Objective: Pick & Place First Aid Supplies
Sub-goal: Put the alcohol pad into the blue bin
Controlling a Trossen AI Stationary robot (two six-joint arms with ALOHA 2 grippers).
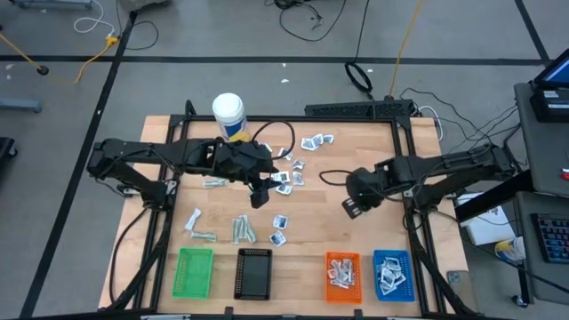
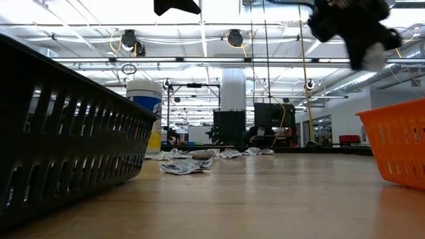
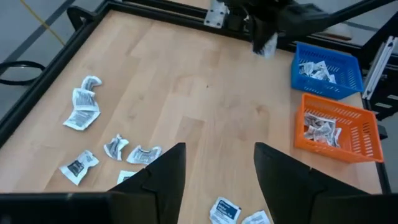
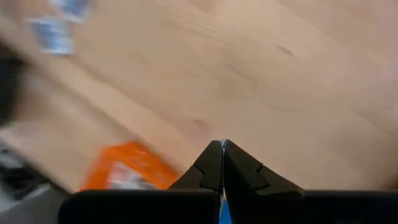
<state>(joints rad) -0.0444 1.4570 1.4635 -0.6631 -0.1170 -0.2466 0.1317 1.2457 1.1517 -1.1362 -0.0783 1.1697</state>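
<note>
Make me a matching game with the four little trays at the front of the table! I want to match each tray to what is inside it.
Things:
1. green tray
2. black tray
3. orange tray
4. blue tray

What is inside or how it sits:
A. at the right end of the row, with white packets in it
B. at the left end of the row, no packets showing in it
C. dark, just right of the green one, no packets showing in it
D. between the black and blue ones, with packets in it

Pairs: 1-B, 2-C, 3-D, 4-A
</note>
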